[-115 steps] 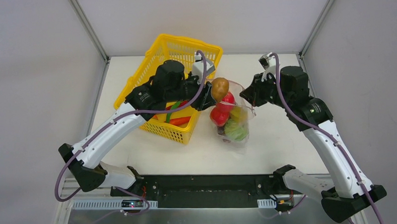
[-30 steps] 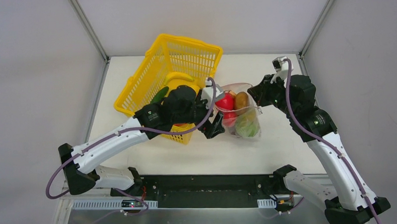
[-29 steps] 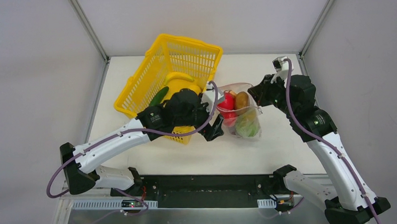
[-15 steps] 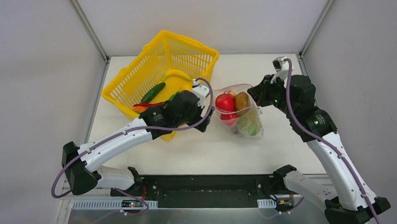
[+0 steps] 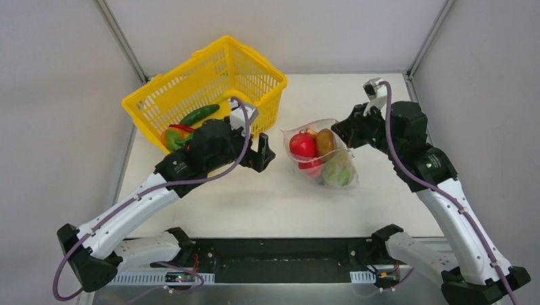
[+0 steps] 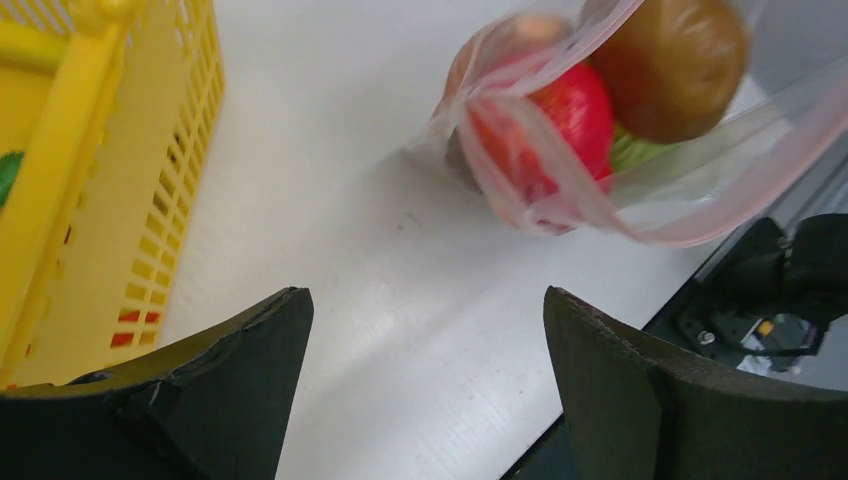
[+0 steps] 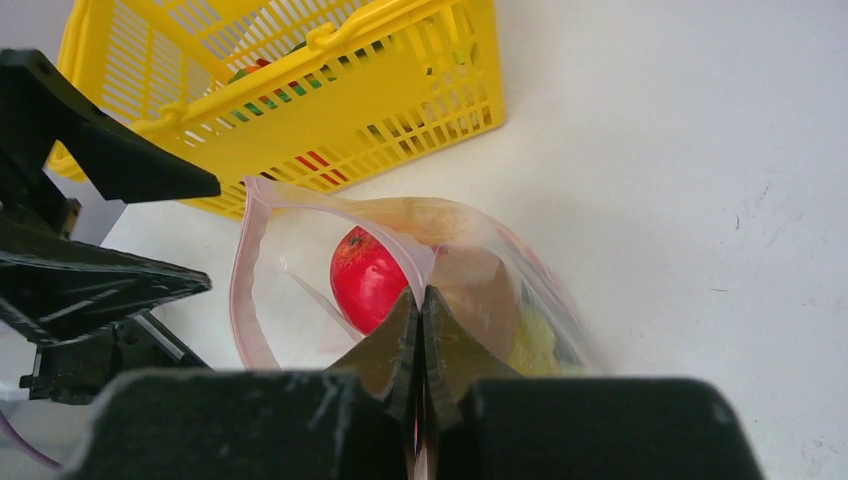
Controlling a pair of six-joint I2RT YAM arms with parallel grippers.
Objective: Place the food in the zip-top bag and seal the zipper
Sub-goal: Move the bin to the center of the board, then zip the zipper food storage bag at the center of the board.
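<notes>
The zip-top bag stands on the table with its mouth open, and my right gripper is shut on its rim. Inside are a red tomato, a brown kiwi and green cabbage. The right wrist view shows the jaws pinching the rim, the tomato and the pink zipper strip curving open. My left gripper is open and empty, left of the bag. In the left wrist view it hovers over bare table, with the bag ahead.
The yellow lattice basket stands at the back left, behind my left arm. It holds a green cucumber and red and green pieces. Its wall shows in the left wrist view and the right wrist view.
My left gripper let the kiwi go into the bag, then drew back left, away from the bag. The basket shifted left and back. My right gripper kept its hold on the rim.
</notes>
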